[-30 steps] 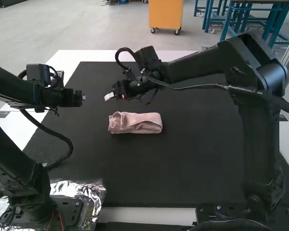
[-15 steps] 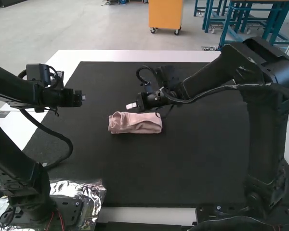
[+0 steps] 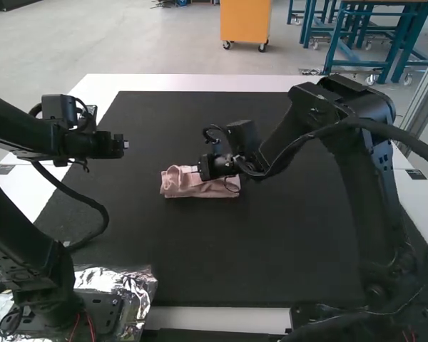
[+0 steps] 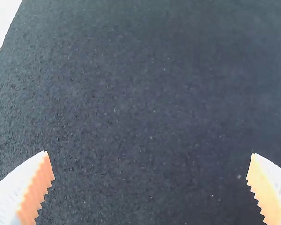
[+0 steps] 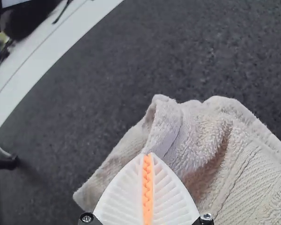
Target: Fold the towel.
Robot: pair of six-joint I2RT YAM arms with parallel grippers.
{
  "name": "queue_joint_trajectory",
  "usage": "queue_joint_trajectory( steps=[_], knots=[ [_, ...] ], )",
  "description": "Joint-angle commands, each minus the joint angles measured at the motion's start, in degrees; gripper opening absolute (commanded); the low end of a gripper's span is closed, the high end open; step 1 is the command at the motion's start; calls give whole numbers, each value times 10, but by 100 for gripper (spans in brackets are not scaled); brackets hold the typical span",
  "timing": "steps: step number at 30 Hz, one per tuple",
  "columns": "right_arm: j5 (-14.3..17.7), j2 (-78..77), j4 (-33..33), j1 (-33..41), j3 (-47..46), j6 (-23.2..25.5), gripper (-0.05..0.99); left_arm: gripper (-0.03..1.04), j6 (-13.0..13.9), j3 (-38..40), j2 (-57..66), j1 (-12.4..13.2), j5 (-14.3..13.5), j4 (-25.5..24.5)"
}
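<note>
One towel (image 3: 176, 187) lies folded; one left gripper (image 3: 126, 144) has released jaws; one right gripper (image 3: 194, 169), at towel, has clenched jaws.

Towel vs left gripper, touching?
Apart. The high view shows bare dark mat between the left gripper and the nearest end of the towel.
</note>
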Motion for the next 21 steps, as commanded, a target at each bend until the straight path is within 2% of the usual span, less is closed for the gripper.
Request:
queue_joint_trajectory(
  steps=[1,7,12,18,21],
  knots=[
    [-17,31,24,-2,15,29,-3,97,-7,1,-10,-3,4,1],
    [-17,92,54,3,33,32,-3,97,-23,5,-31,-4,4,-1],
    [-14,107,59,8,37,37,-2,97,-32,7,-51,-18,4,-7],
    [-14,16,53,-2,31,65,-2,97,-36,16,-64,-36,3,-18],
    [-14,-43,39,-12,32,94,-2,97,-42,27,-70,-43,3,-26]
  ],
)
